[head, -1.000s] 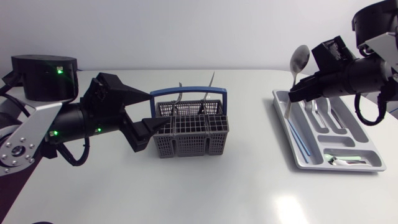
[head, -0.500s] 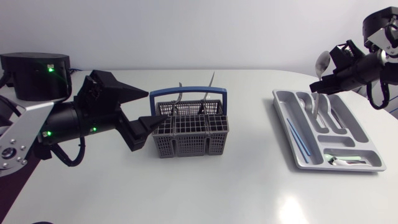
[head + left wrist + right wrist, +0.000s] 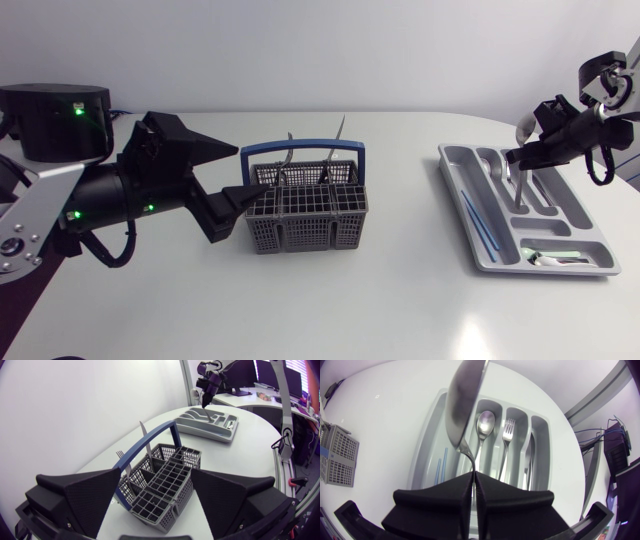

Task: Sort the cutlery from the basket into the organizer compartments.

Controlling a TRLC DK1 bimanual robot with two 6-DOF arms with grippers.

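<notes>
My left gripper (image 3: 250,200) is open by the near end of the grey cutlery basket (image 3: 305,215), one finger on each side of it in the left wrist view. The basket (image 3: 167,477) has a blue handle, and a knife (image 3: 146,440) and a fork (image 3: 122,457) stand in it. My right gripper (image 3: 518,157) is shut on a spoon (image 3: 524,128) and holds it over the grey organizer (image 3: 500,262). In the right wrist view the spoon (image 3: 465,405) points bowl-first away from the gripper (image 3: 474,477), above the organizer's (image 3: 427,435) spoon compartment.
The organizer holds a spoon (image 3: 485,422), a fork (image 3: 507,430) and blue sticks (image 3: 440,467) in separate slots. More cutlery lies in its front cross compartment (image 3: 550,258). White tabletop lies between the basket and the organizer.
My right arm has carried the spoon to the right and lower, from the organizer's left rim to above its compartments. The left arm and the basket have stayed put.
</notes>
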